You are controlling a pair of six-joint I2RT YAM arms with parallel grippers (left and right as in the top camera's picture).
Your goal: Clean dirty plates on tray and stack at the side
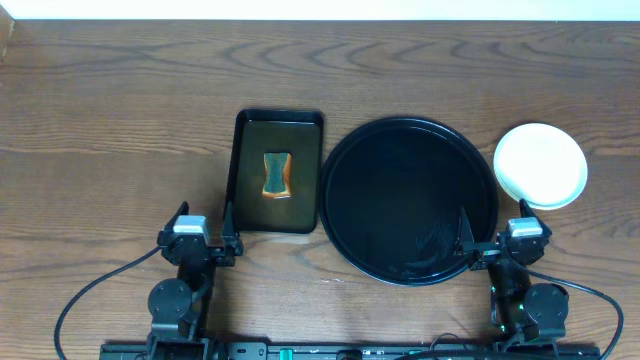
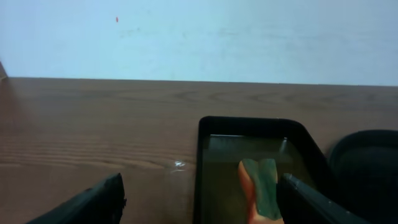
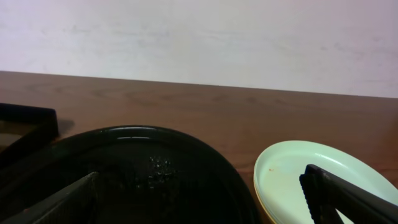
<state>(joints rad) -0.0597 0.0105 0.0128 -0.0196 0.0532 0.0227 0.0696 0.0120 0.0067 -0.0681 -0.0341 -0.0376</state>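
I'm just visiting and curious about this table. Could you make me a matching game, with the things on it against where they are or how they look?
Things:
1. sponge
2. round tray
3. plates

Descriptions:
A. pale, stacked on the table at the right
B. lying in the rectangular tray
C. glossy black, no plate on it

Pairs: 1-B, 2-C, 3-A

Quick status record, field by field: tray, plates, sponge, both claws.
tray: round, black, no plates on it, a few droplets
plates: stacked right of tray; mint on top, yellow rim beneath
sponge: in small tray, left of tray
left claw: open, empty, by small tray
right claw: open, empty, at tray's right edge
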